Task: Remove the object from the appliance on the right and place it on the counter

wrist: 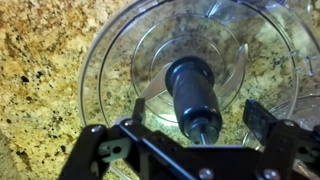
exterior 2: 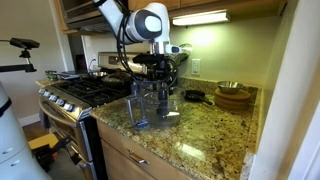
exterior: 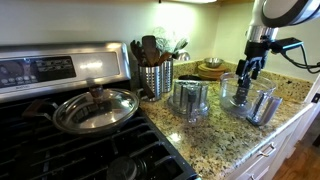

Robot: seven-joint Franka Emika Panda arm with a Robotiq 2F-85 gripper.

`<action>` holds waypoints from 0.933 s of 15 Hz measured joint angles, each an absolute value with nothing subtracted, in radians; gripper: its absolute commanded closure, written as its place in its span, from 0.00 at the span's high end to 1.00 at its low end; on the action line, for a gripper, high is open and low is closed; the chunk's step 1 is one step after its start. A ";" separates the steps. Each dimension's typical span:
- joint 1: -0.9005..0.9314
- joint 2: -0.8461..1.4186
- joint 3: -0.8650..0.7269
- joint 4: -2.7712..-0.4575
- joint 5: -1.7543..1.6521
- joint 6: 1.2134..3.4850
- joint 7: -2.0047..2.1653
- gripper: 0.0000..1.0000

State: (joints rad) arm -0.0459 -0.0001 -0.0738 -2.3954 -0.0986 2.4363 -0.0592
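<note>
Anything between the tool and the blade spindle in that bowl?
Nothing visible: in the wrist view the open tool hangs directly over the blade spindle in the clear bowl, and the gap is bare.

No readable text or labels anywhere.

Reaches over from up high with one white arm (exterior 2: 118,12), bent partway along. Points the wrist straight down. Hangs the black gripper (exterior: 249,75) low in both exterior views. Holds the jaws wide apart in the wrist view, dark fingers (wrist: 258,112) out to each side, gripping nothing.
</note>
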 measured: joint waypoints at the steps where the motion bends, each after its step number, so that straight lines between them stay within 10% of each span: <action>1: -0.048 0.004 -0.074 -2.395 -0.092 2.439 -0.059 0.96; 12: -0.058 0.017 -0.080 -2.395 -0.020 2.475 -0.059 0.75; 14: -0.058 0.017 -0.081 -2.395 -0.011 2.475 -0.059 0.50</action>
State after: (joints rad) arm -0.0576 0.0166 -0.0809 -2.3953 -0.0112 2.4749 -0.0589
